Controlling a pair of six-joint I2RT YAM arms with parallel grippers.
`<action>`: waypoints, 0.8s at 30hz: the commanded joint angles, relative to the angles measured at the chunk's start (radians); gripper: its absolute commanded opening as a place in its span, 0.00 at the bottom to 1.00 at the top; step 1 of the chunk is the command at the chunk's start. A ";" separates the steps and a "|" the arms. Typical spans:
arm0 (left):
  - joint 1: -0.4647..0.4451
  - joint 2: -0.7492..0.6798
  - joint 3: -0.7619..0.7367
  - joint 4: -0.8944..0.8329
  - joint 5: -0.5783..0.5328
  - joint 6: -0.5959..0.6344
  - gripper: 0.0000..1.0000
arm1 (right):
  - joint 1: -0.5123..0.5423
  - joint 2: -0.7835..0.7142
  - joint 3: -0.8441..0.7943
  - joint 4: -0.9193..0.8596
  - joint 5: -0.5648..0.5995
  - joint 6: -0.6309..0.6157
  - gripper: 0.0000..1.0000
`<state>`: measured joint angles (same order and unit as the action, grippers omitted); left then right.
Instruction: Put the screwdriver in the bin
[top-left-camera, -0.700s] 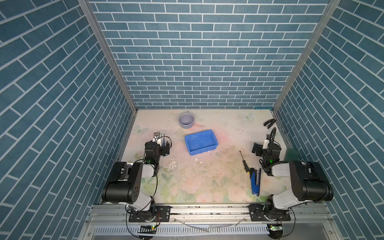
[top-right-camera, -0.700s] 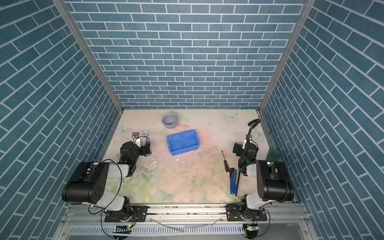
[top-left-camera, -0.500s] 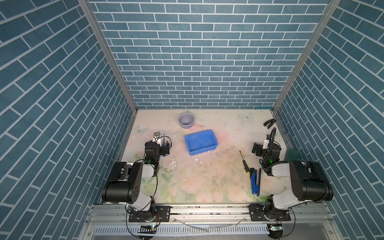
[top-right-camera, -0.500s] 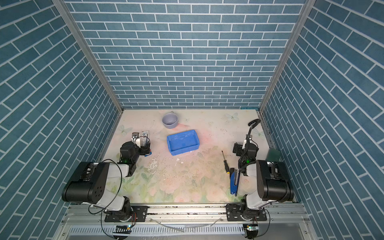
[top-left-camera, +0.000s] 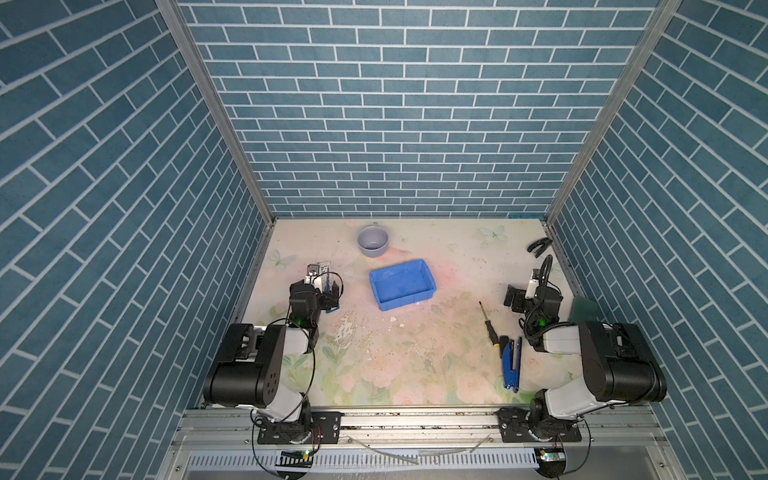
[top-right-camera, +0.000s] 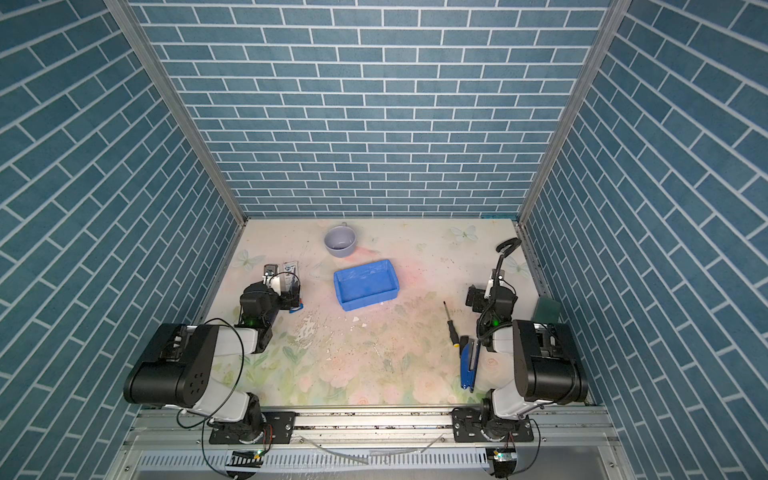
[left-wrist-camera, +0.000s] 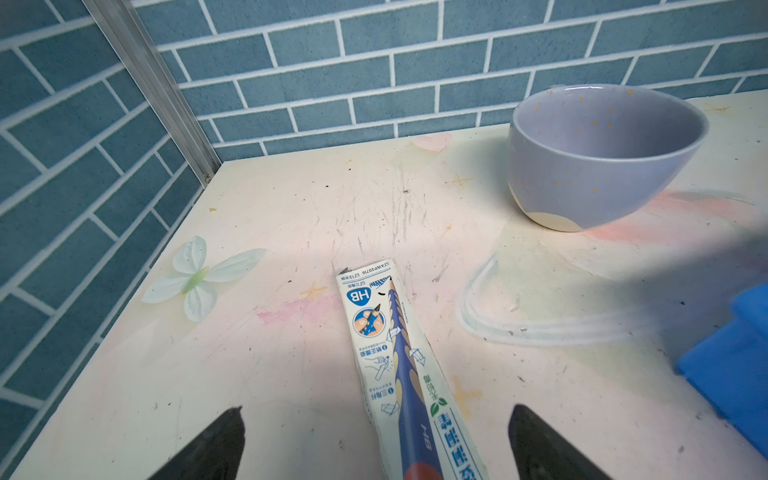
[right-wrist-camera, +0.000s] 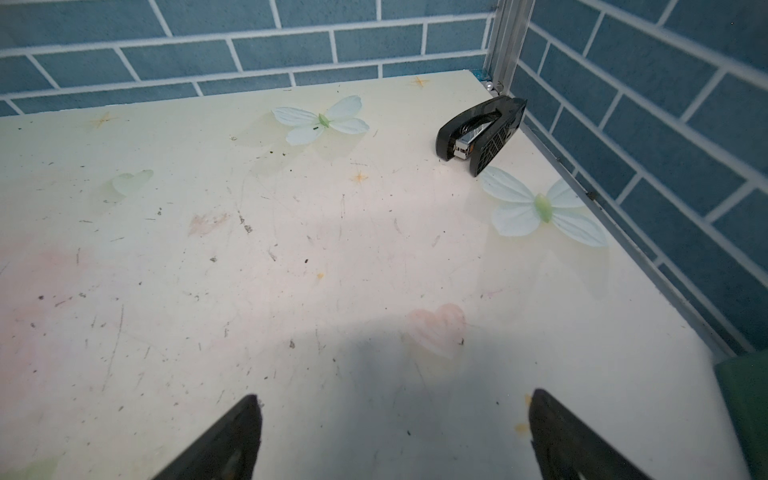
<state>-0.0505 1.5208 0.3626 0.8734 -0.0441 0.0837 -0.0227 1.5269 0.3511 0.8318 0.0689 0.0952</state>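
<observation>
One screwdriver (top-left-camera: 488, 323) is what I am after, and nothing holds it: it lies flat on the bench (top-left-camera: 415, 357) toward the right edge, with its thin shaft pointing at the far edge and its black-and-yellow handle toward the near edge. The handle end sits just beside the head of the blue-and-black stapler (top-left-camera: 512, 365), and I cannot tell whether they touch. That is my first worry, since closing on the handle could catch the stapler too, or nudge it and roll the screwdriver away. Taking the shaft instead risks a slip, I judge, because it is so thin and round. My right jaws stand wide apart and empty, near the shaft end on its right-edge side. My right wrist view, though, faces the far right corner, where only a black stapler (right-wrist-camera: 482, 133) lies, so I would be reaching for something that view does not show. The bin (top-left-camera: 407, 301) stands well apart, around mid-bench. It is shallow, so an off-centre or high release could leave the screwdriver propped on the rim or bouncing out. A bump could also shove the bin toward the cup (top-left-camera: 372, 242) behind it. My left jaws are apart too, with a pencil box (left-wrist-camera: 390, 353) lying between them near the left edge, and closing there would take the wrong thing.
</observation>
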 joint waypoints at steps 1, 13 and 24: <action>0.007 0.012 0.017 0.013 -0.007 0.008 1.00 | -0.003 0.009 0.042 0.030 0.016 -0.044 0.99; 0.008 0.012 0.016 0.012 -0.018 0.007 1.00 | -0.003 0.010 0.044 0.029 0.014 -0.041 0.99; -0.009 -0.111 -0.039 0.018 -0.068 0.010 1.00 | -0.003 -0.070 0.035 -0.018 0.025 -0.043 0.99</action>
<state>-0.0528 1.4773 0.3424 0.8845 -0.0814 0.0837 -0.0227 1.5105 0.3523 0.8261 0.0757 0.0952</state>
